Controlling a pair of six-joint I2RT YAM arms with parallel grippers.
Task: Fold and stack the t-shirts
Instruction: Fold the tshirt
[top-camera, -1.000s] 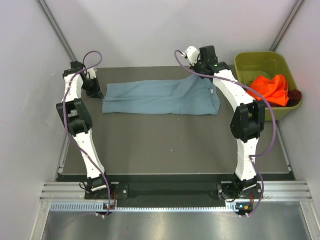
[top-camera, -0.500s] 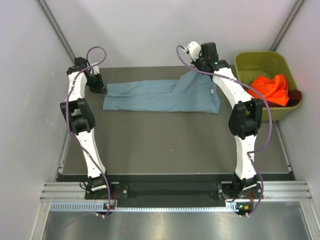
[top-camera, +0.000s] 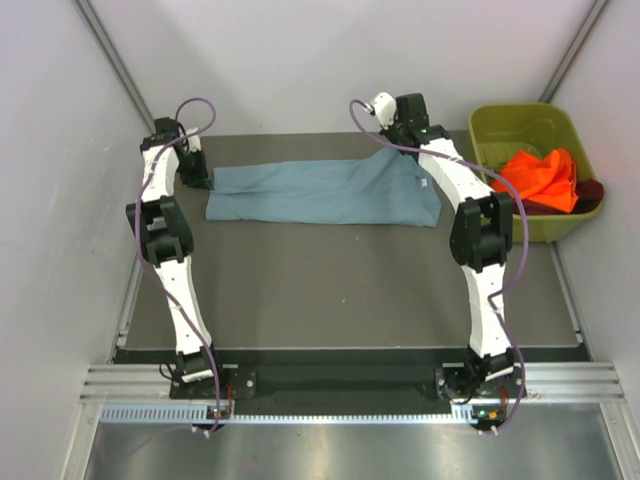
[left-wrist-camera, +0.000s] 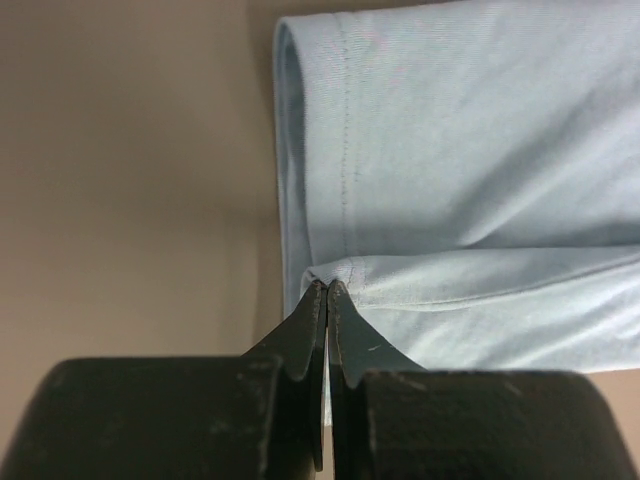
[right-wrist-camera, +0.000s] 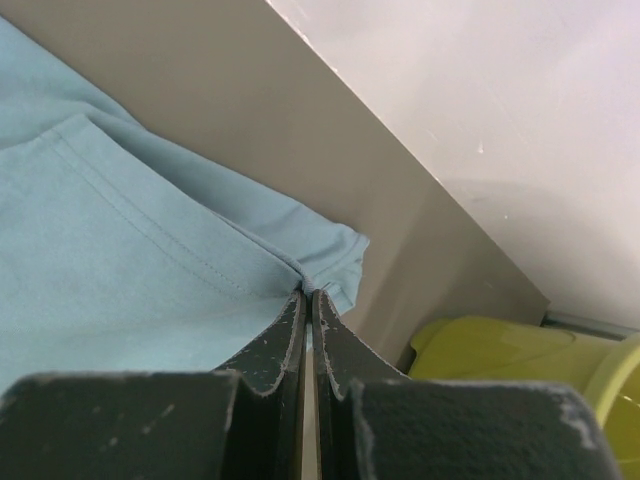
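Nearest me, the grey table (top-camera: 330, 290) lies bare between the two arms. Farther back, the blue-grey t-shirt (top-camera: 320, 192) is stretched mostly flat across the table as a long, narrow band, its far right part held up by the right gripper, already doubled over on itself.

At its left end the left gripper (left-wrist-camera: 327, 290) has its jaws pressed together, with what looks like a hemmed corner of the cloth nipped at the very tips. At the far right corner the right gripper (right-wrist-camera: 307, 295) is closed just as tightly on a small fold beside the stitched hem.

Beyond that, at the far right, the olive-green bin (top-camera: 500, 120) holds the orange t-shirt (top-camera: 540, 175) in a loose heap, with the maroon t-shirt (top-camera: 592, 190) peeking out beside it.

The cloth looks light, thin and limp. I'd expect it to sag and drape the moment it is lifted, and a shallow pinch could slip off. The hems and corners seem the best places to hold, since the doubled, stitched fabric gives the fingertips something firmer. Both ends should move together so the band does not twist.
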